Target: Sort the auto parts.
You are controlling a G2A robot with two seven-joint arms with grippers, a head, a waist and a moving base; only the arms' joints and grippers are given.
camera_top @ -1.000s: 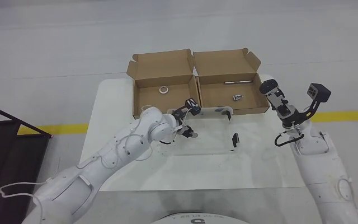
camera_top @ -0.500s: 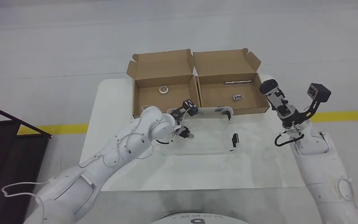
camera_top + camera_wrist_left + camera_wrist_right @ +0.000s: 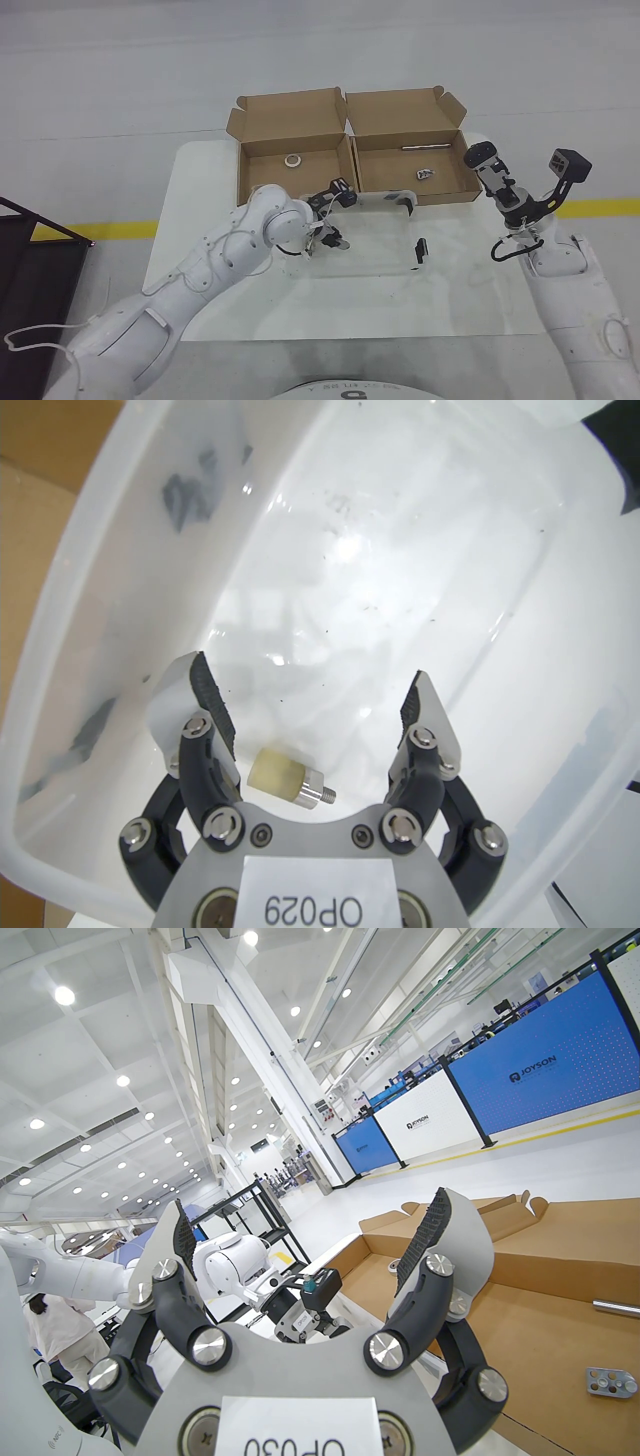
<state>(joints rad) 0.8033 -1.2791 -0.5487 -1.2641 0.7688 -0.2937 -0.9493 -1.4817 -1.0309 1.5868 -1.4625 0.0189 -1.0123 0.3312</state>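
The clear bin (image 3: pixel 370 272) (image 3: pixel 65 600) sits at the middle of the white surface (image 3: pixel 200 200), with a wide margin of surface along its near, left and right edges. Against its far edge stand two open cardboard boxes, the left box (image 3: pixel 265 185) (image 3: pixel 365 1280) and the right box (image 3: pixel 385 165) (image 3: pixel 540 1328). The left tool (image 3: pixel 335 238) (image 3: pixel 310 680) is inside the bin at its left end, pointing down at the bin floor, and its forearm crosses the bin's left rim. Its jaws are released and spread wide. A small cylinder (image 3: pixel 286 783), cream at one end with a threaded metal tip, lies on its side on the bin floor between the fingers, close to one pad (image 3: pixel 215 705) and back toward the tool's base. Contact with the pad cannot be told. Ahead of the tool the bin floor runs open to the curved far wall. A black part (image 3: pixel 421 250) lies at the bin's right end, well apart from the left tool. The right tool (image 3: pixel 482 156) (image 3: pixel 311 1202) is held raised beyond the bin's far right corner, just beside the right box, tilted upward. Its jaws are released and grasp nothing. Beyond the bin, a ring (image 3: pixel 293 159) (image 3: pixel 392 1268) lies in the left box, and a rod (image 3: pixel 418 146) (image 3: pixel 617 1308) and a small plate (image 3: pixel 425 174) (image 3: pixel 611 1381) lie in the right box.
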